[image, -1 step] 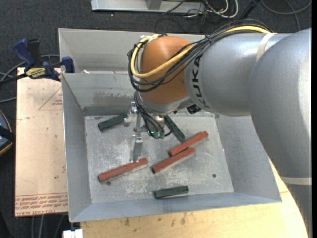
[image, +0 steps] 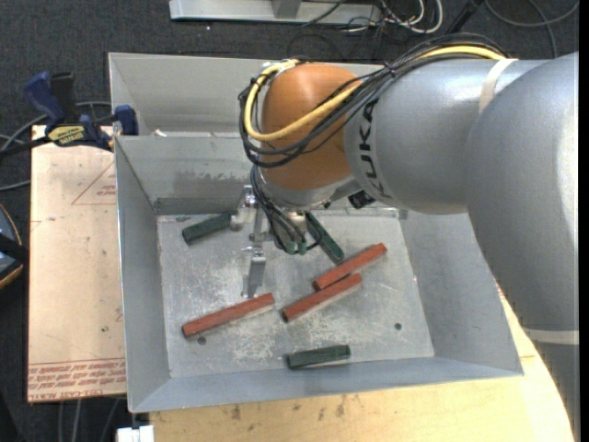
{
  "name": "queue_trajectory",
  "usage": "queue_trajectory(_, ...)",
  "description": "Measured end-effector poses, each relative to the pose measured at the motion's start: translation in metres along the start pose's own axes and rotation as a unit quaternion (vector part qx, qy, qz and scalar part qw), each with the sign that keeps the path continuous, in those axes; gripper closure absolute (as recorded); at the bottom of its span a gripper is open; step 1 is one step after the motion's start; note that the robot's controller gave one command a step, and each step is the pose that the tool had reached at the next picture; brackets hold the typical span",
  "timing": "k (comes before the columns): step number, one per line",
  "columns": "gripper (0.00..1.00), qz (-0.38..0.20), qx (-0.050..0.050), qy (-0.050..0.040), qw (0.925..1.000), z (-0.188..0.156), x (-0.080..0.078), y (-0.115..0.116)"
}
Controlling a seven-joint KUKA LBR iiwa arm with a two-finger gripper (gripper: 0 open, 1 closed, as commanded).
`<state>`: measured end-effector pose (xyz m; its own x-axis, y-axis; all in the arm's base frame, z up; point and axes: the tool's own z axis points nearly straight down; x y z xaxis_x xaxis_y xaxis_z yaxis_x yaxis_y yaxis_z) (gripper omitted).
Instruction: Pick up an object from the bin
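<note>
The grey metal bin [image: 138, 274] holds six slim bars on a floor speckled with pale dust. Nearest the front wall lies a dark green bar [image: 317, 357], almost level. Behind it, at front left, a red-brown bar [image: 227, 314] slants up to the right. The gripper [image: 255, 279] hangs over that bar's right end. It shows as one narrow grey tip, so I cannot tell whether it touches the bar, or whether it is spread or pressed together. Right of it a second red-brown bar [image: 322, 297] and a third red-brown bar [image: 350, 267] lie side by side, just apart, slanting alike. Farther back, a short green bar [image: 207, 228] rests at far left near the rear wall. A slanting green bar [image: 322, 239] runs under the wrist, its upper end hidden. The orange cover [image: 299, 122] and looped cables [image: 262, 141] mask the bin's rear middle.
</note>
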<state>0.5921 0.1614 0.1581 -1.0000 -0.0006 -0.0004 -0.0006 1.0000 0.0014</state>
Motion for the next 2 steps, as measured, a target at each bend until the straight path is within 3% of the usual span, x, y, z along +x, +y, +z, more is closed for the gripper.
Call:
queue_trajectory(1,0.00,-0.057,0.000,-0.0017,0.9984,0.046,0.016,0.008)
queue_trajectory(2,0.00,-0.084,0.000,0.0019,0.9964,0.070,0.024,0.009)
